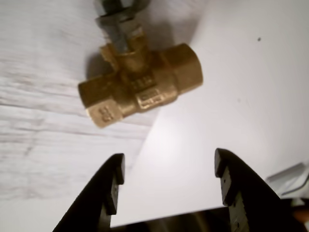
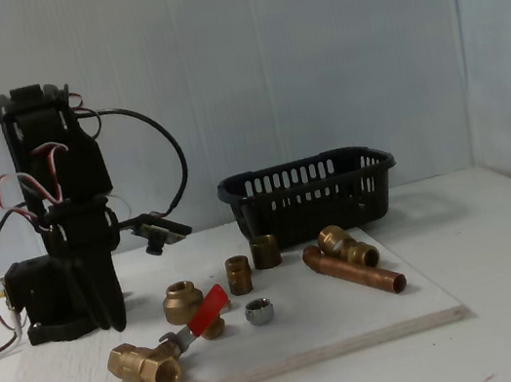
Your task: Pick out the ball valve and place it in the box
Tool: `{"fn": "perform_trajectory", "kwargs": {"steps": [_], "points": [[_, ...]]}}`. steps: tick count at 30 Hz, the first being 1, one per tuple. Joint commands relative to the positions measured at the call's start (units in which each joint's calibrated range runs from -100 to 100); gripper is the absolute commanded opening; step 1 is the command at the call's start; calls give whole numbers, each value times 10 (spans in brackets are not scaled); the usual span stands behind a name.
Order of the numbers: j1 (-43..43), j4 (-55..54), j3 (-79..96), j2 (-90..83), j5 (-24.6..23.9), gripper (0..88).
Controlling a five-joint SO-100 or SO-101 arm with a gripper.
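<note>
Brass ball valve [image 1: 140, 84], lying at twelve o'clock of the released claw [image 1: 169, 181] in the wrist view, lined up for grasping; box [image 2: 311, 196] waiting.

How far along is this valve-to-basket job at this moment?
Nothing is delivered: the ball valve lies on the white board, apart from the black basket. In hand: the wrist view shows the hand open, both fingers short of the valve. Left: close on it, lift, carry, drop it in.
</note>
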Motion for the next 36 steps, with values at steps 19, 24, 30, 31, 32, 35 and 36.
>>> {"fn": "perform_trajectory", "kwargs": {"steps": [19, 24, 30, 31, 32, 35, 36], "points": [[-24, 128, -103, -4, -24, 200], [-17, 68, -97, -1, -74, 199], [15, 49, -75, -1, -109, 200], [19, 48, -70, -1, -110, 200], [22, 47, -68, -1, -110, 200], [29, 51, -68, -1, -115, 199], [30, 52, -68, -1, -118, 199]]}}
